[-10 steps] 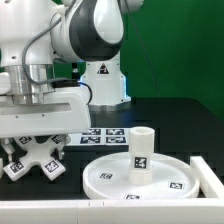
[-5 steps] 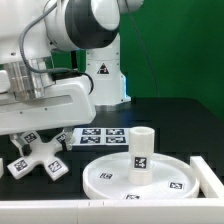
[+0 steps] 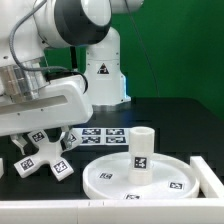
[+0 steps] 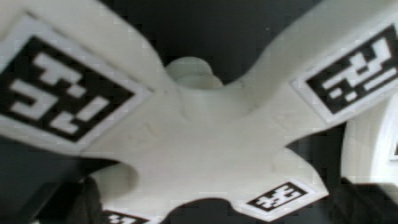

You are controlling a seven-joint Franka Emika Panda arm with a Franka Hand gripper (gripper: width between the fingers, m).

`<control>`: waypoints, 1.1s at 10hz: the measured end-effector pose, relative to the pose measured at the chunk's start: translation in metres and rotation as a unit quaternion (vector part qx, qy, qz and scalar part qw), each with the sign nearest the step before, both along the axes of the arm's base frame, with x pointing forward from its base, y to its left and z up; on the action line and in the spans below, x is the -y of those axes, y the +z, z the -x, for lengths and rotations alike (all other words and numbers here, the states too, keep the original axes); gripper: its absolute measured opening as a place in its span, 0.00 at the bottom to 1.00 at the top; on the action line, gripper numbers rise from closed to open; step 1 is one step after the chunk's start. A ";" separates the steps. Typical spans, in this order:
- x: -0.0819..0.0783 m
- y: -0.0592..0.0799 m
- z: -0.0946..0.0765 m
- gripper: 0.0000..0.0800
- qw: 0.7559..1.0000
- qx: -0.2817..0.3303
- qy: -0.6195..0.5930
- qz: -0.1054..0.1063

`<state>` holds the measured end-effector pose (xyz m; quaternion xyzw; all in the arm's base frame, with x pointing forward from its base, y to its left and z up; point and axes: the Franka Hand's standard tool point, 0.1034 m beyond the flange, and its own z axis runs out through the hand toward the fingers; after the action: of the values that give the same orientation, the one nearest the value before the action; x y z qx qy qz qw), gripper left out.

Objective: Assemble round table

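1. White plastic cross-shaped foot fills the wrist view, with tags on its arms; only the marker board's white border also shows there, at the right edge.
2. Exterior view adds the rest. The foot lies at that view's left, the round disc to its right with the post upright on it, and the marker board behind.
3. Arm's gripper hangs low over the foot, jaws spread wide, nothing clamped; whether it touches the foot cannot be told.

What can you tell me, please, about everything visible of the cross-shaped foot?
The cross-shaped foot looks like white plastic: four flat limbs meeting at a rounded hub, each visible end bearing a black-and-white square tag. It rests tilted up on the black table at the exterior view's left, partly hidden under the robot arm.
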<state>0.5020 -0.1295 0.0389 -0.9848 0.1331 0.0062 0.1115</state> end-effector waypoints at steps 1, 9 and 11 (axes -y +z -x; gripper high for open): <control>-0.001 0.005 0.003 0.81 0.999 -0.037 -0.008 -0.013; 0.001 0.011 0.003 0.81 0.994 -0.105 -0.023 -0.016; -0.005 0.012 -0.008 0.81 0.985 -0.168 -0.033 0.007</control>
<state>0.5096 -0.1243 0.0506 -0.9654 0.1827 0.1673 0.0811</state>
